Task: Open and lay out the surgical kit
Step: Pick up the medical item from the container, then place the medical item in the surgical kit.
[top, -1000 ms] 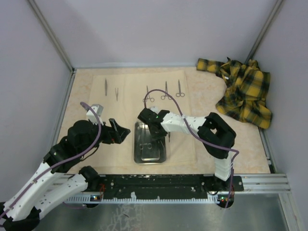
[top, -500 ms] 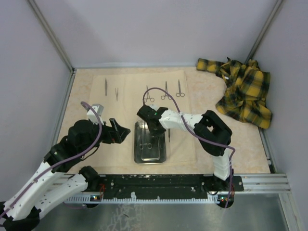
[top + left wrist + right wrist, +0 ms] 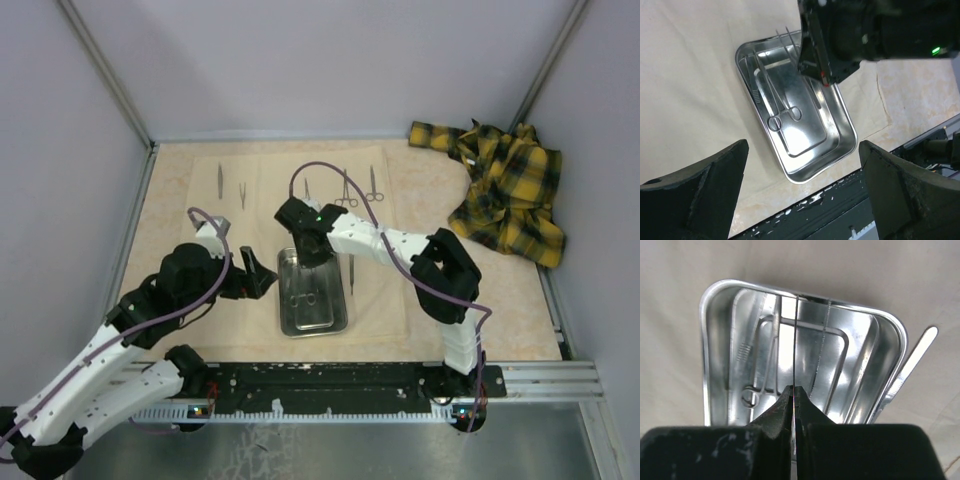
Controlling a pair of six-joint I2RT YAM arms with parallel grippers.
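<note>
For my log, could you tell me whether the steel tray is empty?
Not empty: a ring-handled clamp lies in the steel tray; the right gripper pinches tweezers.

no legible text, no labels (anywhere)

Pale lilac walls (image 3: 300, 60), beige marbled tabletop (image 3: 500, 310), metal corner posts (image 3: 107, 70), aluminium front rail (image 3: 540, 378)

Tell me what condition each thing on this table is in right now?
Beige wrap: unfolded, lying flat.
Steel tray: uncovered, one ring-handled clamp lying inside.
Held tweezers: pinched in the right gripper, over the tray.
Left gripper: open, empty.
Spare tweezers: flat on the wrap beside the tray.
Far instruments: laid in a row.
Plaid cloth: crumpled.
</note>
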